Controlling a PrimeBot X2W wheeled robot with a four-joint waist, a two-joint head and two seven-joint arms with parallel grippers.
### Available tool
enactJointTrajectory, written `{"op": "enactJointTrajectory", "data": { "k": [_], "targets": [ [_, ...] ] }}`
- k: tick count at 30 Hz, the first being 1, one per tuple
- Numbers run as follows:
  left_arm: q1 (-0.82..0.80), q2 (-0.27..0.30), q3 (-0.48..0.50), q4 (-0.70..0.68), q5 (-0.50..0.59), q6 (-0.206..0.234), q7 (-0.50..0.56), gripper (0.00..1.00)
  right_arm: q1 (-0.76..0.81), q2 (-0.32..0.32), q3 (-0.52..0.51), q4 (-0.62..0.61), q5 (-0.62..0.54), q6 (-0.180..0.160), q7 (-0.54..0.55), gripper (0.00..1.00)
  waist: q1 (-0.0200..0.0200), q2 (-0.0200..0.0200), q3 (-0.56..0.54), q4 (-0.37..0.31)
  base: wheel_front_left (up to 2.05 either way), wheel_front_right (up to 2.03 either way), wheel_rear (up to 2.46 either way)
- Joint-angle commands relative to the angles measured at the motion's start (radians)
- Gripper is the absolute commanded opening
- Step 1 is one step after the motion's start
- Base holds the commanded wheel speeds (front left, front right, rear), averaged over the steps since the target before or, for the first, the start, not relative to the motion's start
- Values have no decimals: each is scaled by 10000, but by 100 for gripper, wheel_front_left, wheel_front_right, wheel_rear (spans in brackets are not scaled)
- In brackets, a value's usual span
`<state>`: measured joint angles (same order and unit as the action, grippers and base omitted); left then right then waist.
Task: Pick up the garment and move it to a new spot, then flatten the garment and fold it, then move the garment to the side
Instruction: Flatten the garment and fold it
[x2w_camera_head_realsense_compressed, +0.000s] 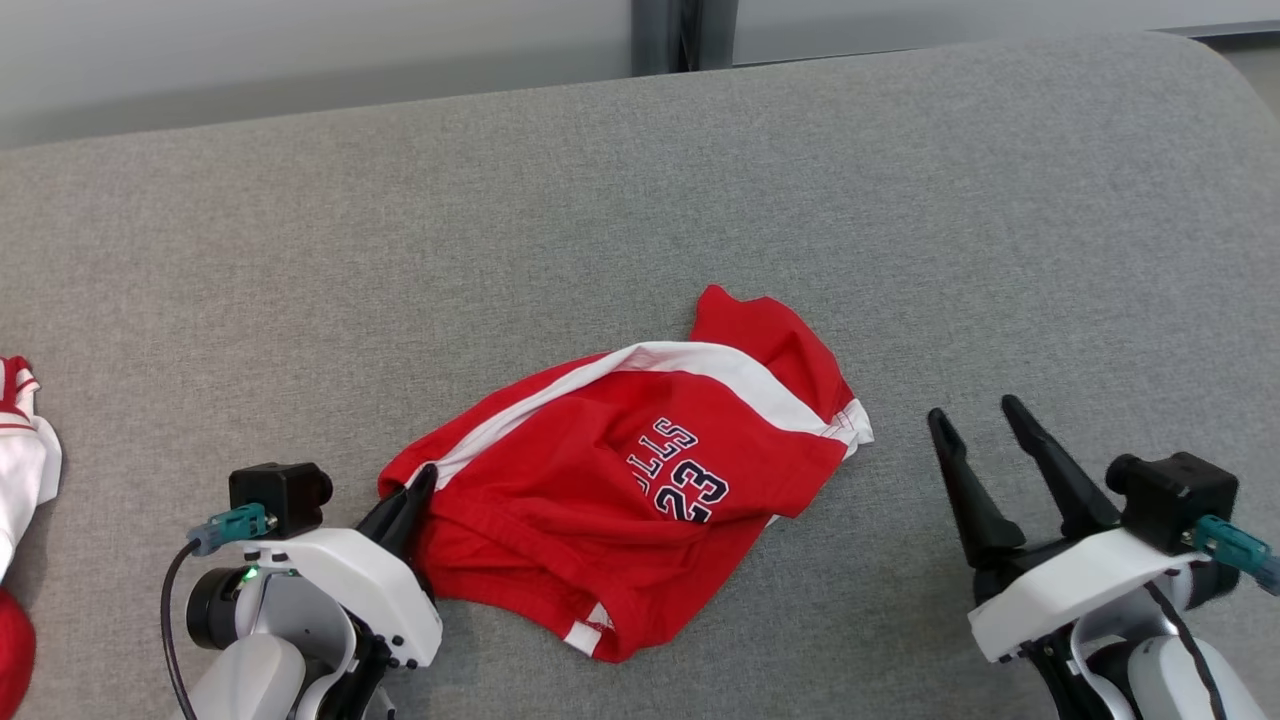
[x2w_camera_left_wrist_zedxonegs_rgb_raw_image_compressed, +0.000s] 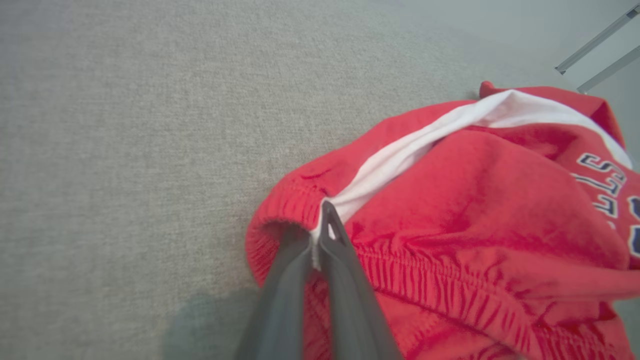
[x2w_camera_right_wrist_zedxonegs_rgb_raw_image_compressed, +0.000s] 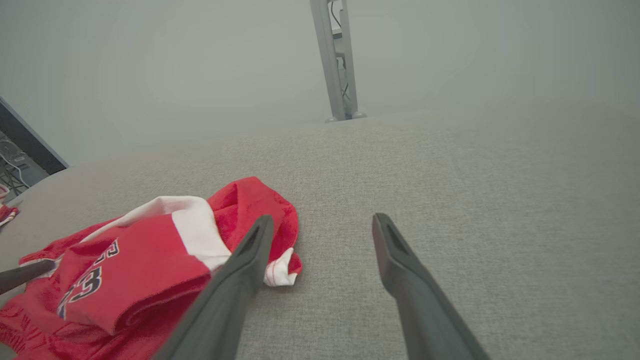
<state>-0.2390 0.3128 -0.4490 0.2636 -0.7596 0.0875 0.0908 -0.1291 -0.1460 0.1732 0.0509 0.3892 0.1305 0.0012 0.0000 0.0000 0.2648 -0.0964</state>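
1. While the red garment (x2w_camera_head_realsense_compressed: 620, 480) lies crumpled near the front middle of the grey padded surface (x2w_camera_head_realsense_compressed: 700, 180), the left gripper (x2w_camera_head_realsense_compressed: 425, 478) is pinched tight on its elastic waistband (x2w_camera_left_wrist_zedxonegs_rgb_raw_image_compressed: 400, 270), where the white side stripe (x2w_camera_left_wrist_zedxonegs_rgb_raw_image_compressed: 410, 145) meets the band.
2. The right gripper (x2w_camera_head_realsense_compressed: 972, 408) hangs with its fingers spread and holds nothing, well apart from the garment's right-hand end.
3. The step in hand looks to be the pick-up for the carry to a new spot. A lift from one corner alone would likely leave the cloth dangling in a bunch, so the right gripper would do well to take the white-trimmed hem corner (x2w_camera_head_realsense_compressed: 850, 425) first.
4. The left grip appears to sit at the very fingertips. A slow, even rise should keep the band from slipping out.
5. Another red and white cloth (x2w_camera_head_realsense_compressed: 25, 450) lies at the surface's left edge, so the new spot is best chosen away from it.
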Motion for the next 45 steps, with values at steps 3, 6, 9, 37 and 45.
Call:
{"op": "enactJointTrajectory", "data": {
  "k": [3, 6, 9, 37, 45],
  "targets": [
    [-240, 40, -3, 66, 68, -70, -106, 0, -269, -259, 536, 188, 415, 3, 30, 100, 0, 0, 56, 81, 0, 0, 0],
    [-317, 37, -41, 139, 102, -71, -145, 0, -559, -383, 1249, 377, 1121, 5, -8, 100, 0, 0, 96, 148, 0, 0, 0],
    [-395, 5, -89, 199, 116, -97, -162, 0, -809, -579, 1982, 608, 1715, 5, 17, 100, 0, 0, 127, 231, 0, 0, 0],
    [-1507, 514, 527, -2442, 487, -68, -1289, 0, -2757, -2006, 1270, -482, 1987, 5, -2149, 0, 0, 0, -33, 370, 0, 0, 0],
    [-2868, 986, 721, -4526, 1043, 147, -838, 0, -3821, -1666, -477, -2017, 1424, 3, -1882, 0, 0, 0, -314, 433, 0, 0, 0]
  ]
}}
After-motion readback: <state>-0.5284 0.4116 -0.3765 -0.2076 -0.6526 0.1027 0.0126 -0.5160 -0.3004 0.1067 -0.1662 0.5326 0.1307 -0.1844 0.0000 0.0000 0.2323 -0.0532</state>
